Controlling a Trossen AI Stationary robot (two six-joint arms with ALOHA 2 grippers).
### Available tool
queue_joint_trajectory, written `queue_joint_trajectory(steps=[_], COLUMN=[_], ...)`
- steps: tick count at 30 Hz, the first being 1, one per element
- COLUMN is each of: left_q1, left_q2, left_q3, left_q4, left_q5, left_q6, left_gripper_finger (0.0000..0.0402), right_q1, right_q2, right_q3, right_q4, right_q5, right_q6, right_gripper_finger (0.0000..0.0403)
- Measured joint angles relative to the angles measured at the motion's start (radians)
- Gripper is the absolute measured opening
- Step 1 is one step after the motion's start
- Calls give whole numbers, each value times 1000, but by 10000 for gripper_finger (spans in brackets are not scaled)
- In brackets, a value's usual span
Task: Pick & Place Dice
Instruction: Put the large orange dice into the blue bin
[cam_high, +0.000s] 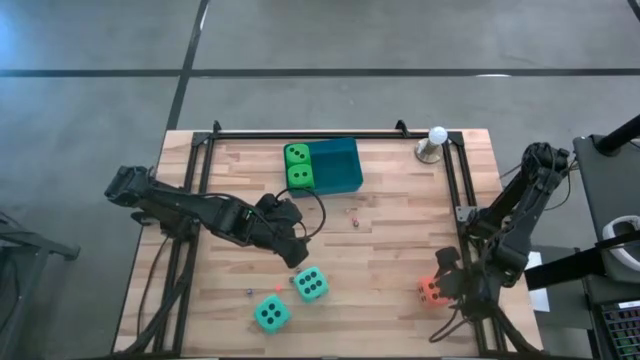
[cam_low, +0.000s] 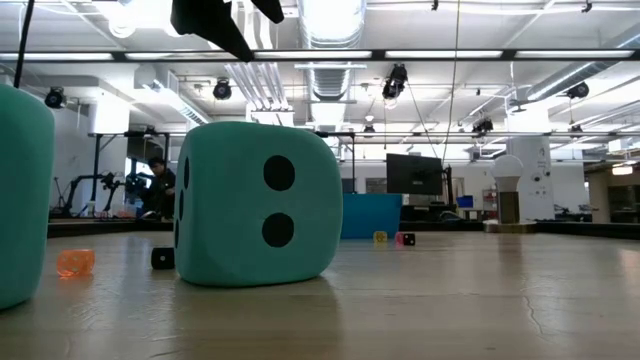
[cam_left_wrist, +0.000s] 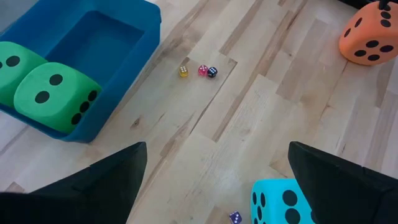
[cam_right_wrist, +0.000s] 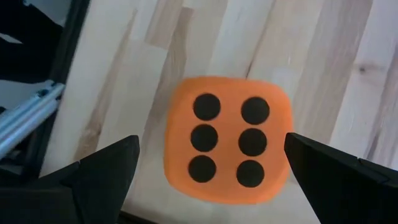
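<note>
High view shows the wooden tabletop (cam_high: 400, 250) with a blue tray (cam_high: 340, 165) near its far edge; two green dice (cam_high: 298, 166) already sit in one end of the tray, side by side. Two teal dice lie on the near part of the tabletop, one (cam_high: 311, 285) just beside the left hand (cam_high: 297, 250) and the other (cam_high: 271, 315) a little nearer the front edge. The orange die (cam_high: 432, 292) rests near the right frame rail, directly under the right hand (cam_high: 450, 280).

Both hands stand wide apart and hold nothing. In the right wrist view the orange die (cam_right_wrist: 227, 148) sits between the two fingers, six pips up, and looks roughly centred but slightly turned against them.

Judged from this, three dice remain to be moved. The risks: the soft orange die, being turned, could twist or squirt out as the fingers close on its corners, and it lies close to the rail, so a finger could catch the metal. The left hand is offset from the nearer teal die, and coming down without shifting over could nudge it away. Some tiny loose dice (cam_left_wrist: 198, 71) lie mid-tabletop on the way to the tray and could be swept aside. A white ball on a stand (cam_high: 435, 143) stands beside the tray's far corner.
</note>
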Motion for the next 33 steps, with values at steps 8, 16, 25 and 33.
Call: queue_joint_trajectory(steps=[8, 16, 25, 33], left_q1=[0, 0, 0, 0], left_q2=[0, 0, 0, 0], left_q3=[0, 0, 0, 0], left_q4=[0, 0, 0, 0], left_q5=[0, 0, 0, 0], left_q6=[0, 0, 0, 0], left_gripper_finger=[392, 391, 394, 391], right_q1=[0, -10, -9, -9], right_q2=[6, 7, 7, 21], right_q3=[-3, -18, -18, -50], right_q4=[-14, -21, -1, 40], right_q5=[5, 25, 21, 22], right_q6=[-4, -3, 9, 13], right_gripper_finger=[400, 400, 400, 400])
